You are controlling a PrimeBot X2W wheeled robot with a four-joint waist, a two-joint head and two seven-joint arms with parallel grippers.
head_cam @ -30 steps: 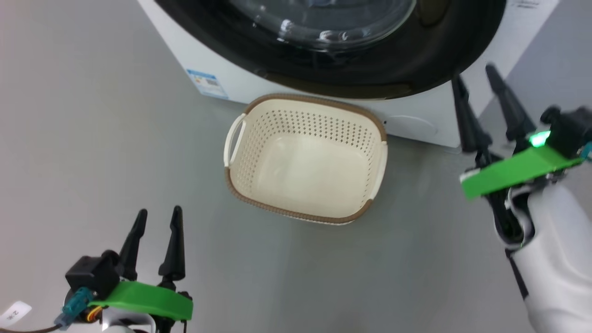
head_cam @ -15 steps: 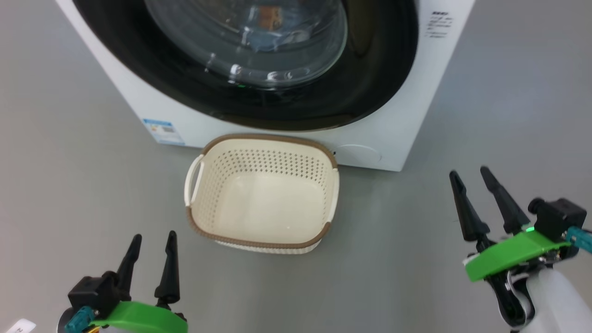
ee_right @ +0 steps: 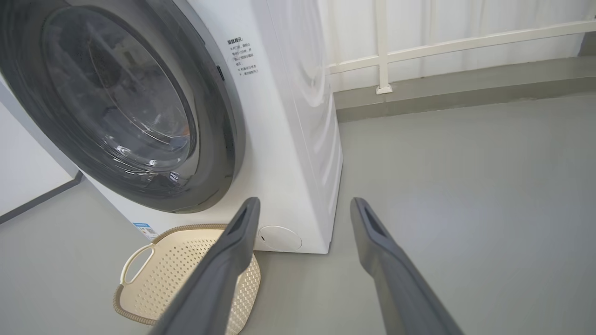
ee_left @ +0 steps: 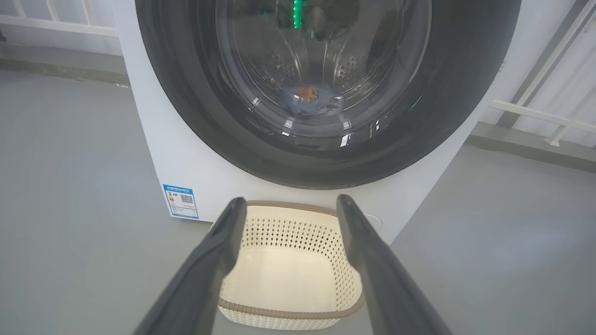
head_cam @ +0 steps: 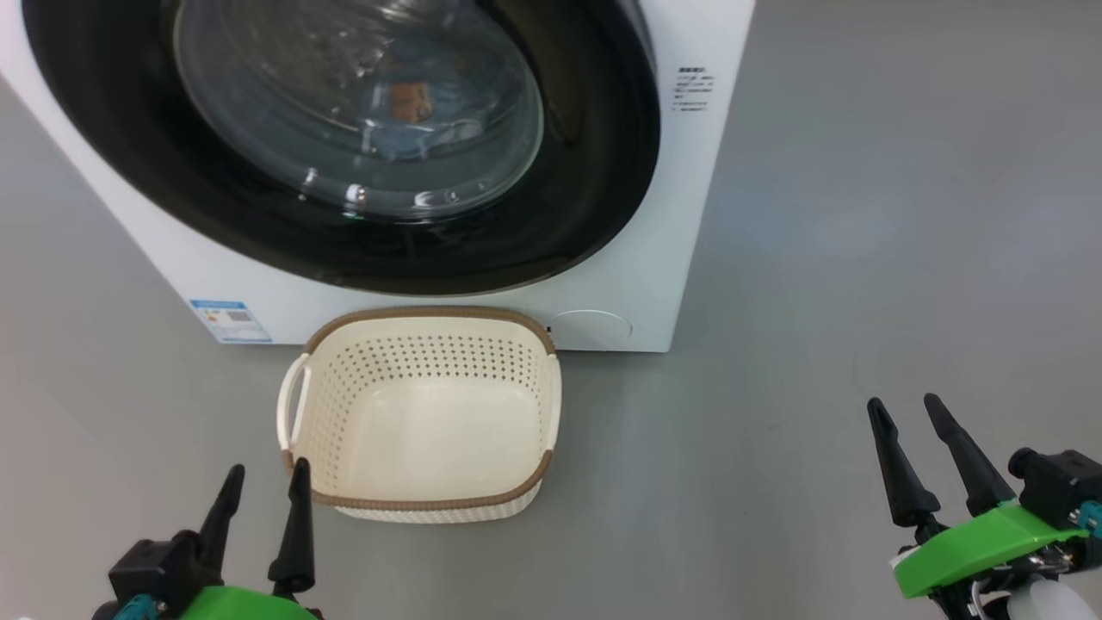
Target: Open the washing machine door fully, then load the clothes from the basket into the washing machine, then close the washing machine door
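Head view: one basket (head_cam: 413, 366), one door (head_cam: 357, 112)

Smooth grey floor (head_cam: 861, 215) with soft sheen, white railing (ee_right: 447, 44) before pale wall, grey raised kerb (ee_right: 465, 88) along its foot, even diffuse light

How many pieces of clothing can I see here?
1: a blue bundle with an orange print, behind the washing machine door glass; more may be hidden in it. The basket holds none.
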